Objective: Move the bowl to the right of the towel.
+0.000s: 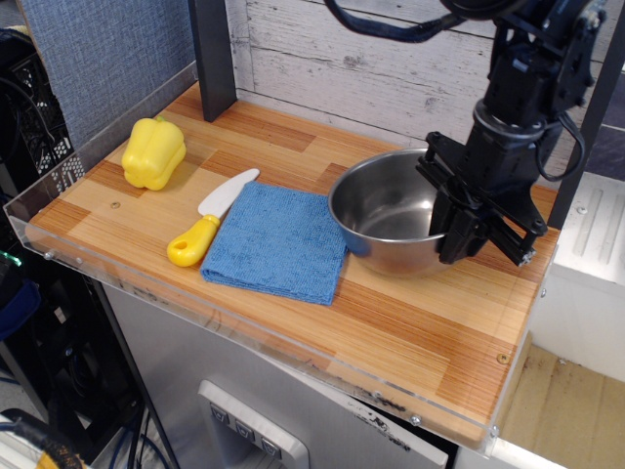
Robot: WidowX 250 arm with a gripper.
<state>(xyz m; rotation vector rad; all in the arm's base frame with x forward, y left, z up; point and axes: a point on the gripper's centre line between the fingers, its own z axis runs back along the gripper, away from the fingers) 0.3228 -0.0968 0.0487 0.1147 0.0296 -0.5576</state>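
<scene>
The shiny steel bowl (386, 210) stands upright on the wooden table (420, 322), just right of the blue towel (275, 241). Its left side touches or slightly overlaps the towel's right edge. My black gripper (451, 227) comes down from the upper right and is shut on the bowl's right rim, with one finger inside the bowl and one outside. The towel lies flat at the middle of the table.
A yellow-handled toy knife (200, 231) lies against the towel's left edge. A yellow toy pepper (152, 152) sits at the far left. A dark post (213, 54) stands at the back left, another (586, 127) at the right. A clear acrylic lip (146, 293) rims the front.
</scene>
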